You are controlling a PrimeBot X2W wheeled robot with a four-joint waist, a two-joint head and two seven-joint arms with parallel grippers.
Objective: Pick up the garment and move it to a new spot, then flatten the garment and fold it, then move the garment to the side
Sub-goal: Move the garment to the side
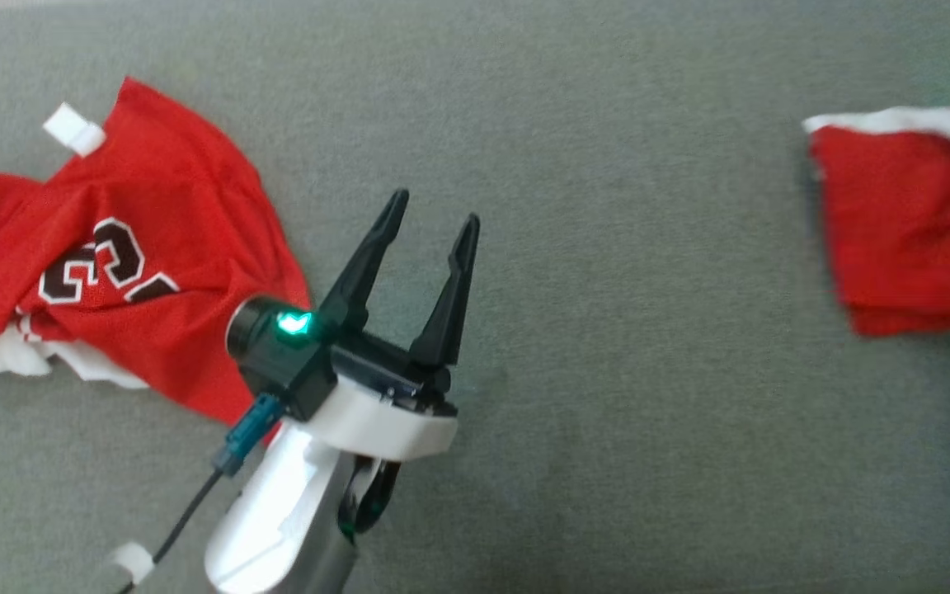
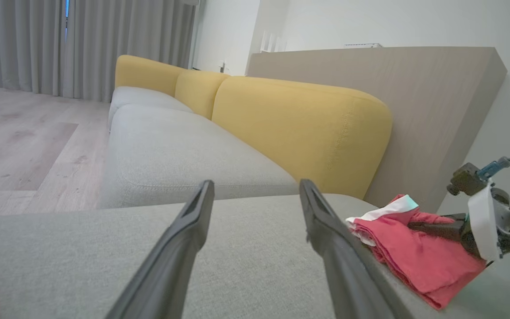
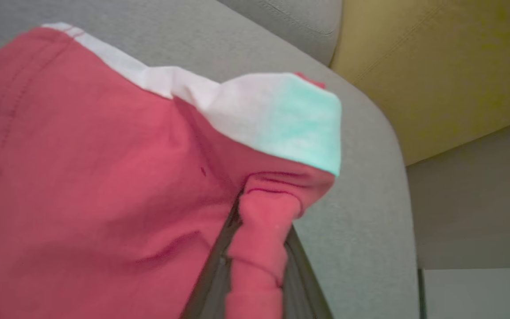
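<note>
The right gripper [image 3: 261, 221] pinches a fold of the red garment [image 3: 104, 177], well off to the right; the left gripper [image 1: 435, 206] (spread wide, empty) hangs nearer the numbered jersey [image 1: 153, 214].

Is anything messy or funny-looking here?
Yes. The jersey on the left of the sofa lies crumpled, its number folded over and white fabric poking out underneath. On the right, the right claw pinches a bunched fold of a second red cloth.
</note>
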